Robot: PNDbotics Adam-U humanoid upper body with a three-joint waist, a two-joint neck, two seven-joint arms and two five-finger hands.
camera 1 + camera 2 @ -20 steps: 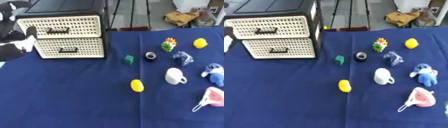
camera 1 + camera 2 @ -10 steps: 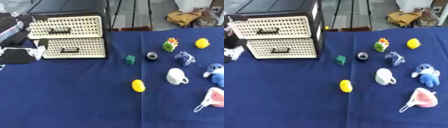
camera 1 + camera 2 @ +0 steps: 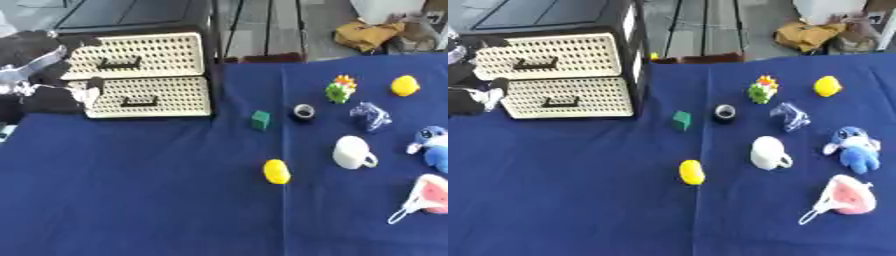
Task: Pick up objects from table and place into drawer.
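The robot's left hand (image 3: 54, 95) is hovering, fingers open and empty, before the closed two-drawer cabinet (image 3: 149, 75); toys are lying untouched.

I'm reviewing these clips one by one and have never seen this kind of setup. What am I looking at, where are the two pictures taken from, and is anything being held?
Both pictures come from one stereo camera in a humanoid robot's head, looking down at a table; they show the same moment, nearly alike.

The black shape at the left edge is the left robot hand, in front of a small cabinet with two cream perforated drawers, both closed. Its fingers are open, and it seems to hold nothing. The right robot hand is not visible.

On the blue tablecloth lie the things to be put away: a green block, a black ring-shaped thing, a yellow oval thing, a white mug, a green and orange toy, a yellow toy, a blue plush, a dark blue wrapped thing and a pink mask.
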